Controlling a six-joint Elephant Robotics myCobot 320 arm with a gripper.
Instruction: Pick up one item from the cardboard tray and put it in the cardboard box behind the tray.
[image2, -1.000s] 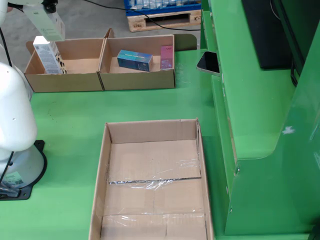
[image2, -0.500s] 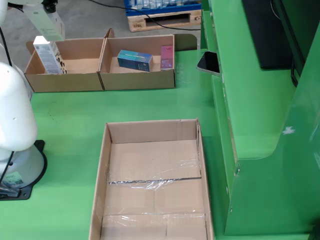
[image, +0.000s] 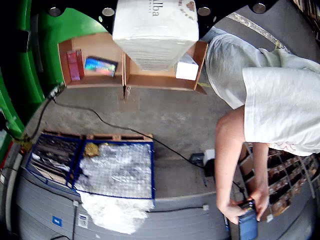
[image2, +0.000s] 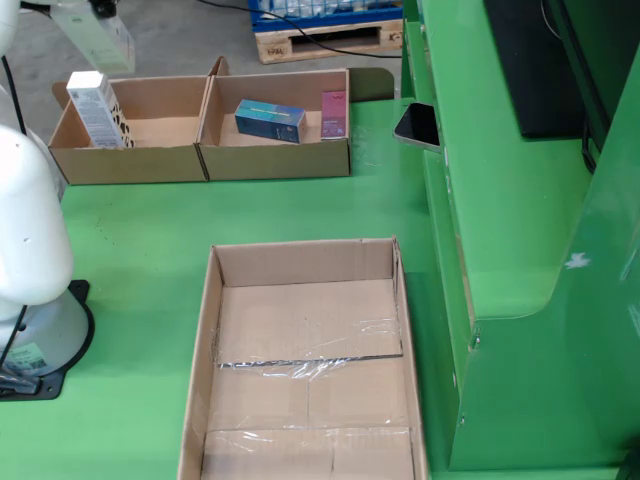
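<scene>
Even, bright daylight fills the fixed view; the green table (image2: 300, 215) shows only soft shadows and mild sheen. The gripper-mounted view bends strongly at its edges like a fisheye, with dark corners, and the near white carton (image: 155, 27) is overexposed and slightly blurred.

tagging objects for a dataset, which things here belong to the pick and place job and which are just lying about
Job:
- white carton carried at the end effector
- large cardboard tray
- two small cardboard boxes behind it
- white carton, blue box and pink box in them

Lying about:
- phone
- pallet
- person
</scene>
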